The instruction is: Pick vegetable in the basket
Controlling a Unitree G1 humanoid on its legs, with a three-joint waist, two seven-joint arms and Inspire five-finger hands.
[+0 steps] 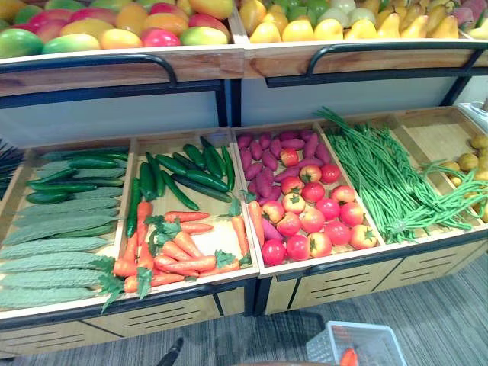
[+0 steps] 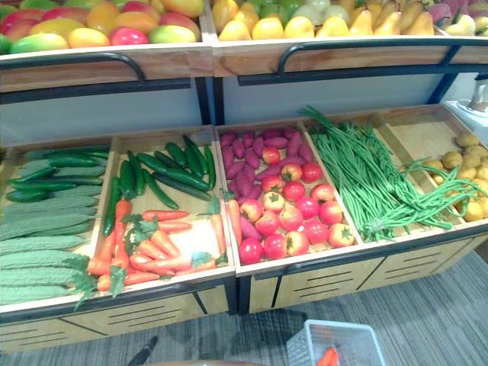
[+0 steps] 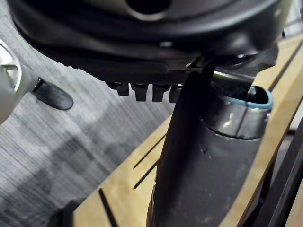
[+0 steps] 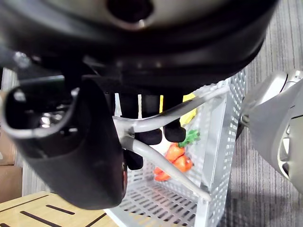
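A white mesh basket (image 1: 377, 339) hangs low in front of the stand, on the right, with an orange carrot (image 1: 348, 357) inside. In the right wrist view my right hand (image 4: 71, 156) has its fingers (image 4: 151, 135) curled round the basket's grey handle (image 4: 189, 106). Carrots with green tops (image 4: 175, 158) lie in the basket (image 4: 218, 142), and something yellow shows behind them. My left hand (image 3: 203, 165) hangs beside the stand's slotted wooden front panel (image 3: 123, 189), fingers relaxed, holding nothing.
The lower shelf holds cucumbers (image 1: 53, 229), carrots (image 1: 175, 252), dark green cucumbers (image 1: 187, 171), purple sweet potatoes (image 1: 263, 156), tomatoes (image 1: 313, 221), green beans (image 1: 381, 175) and potatoes (image 1: 469, 160). Mangoes (image 1: 114, 27) and pears (image 1: 335, 23) fill the upper shelf. Grey carpet lies below.
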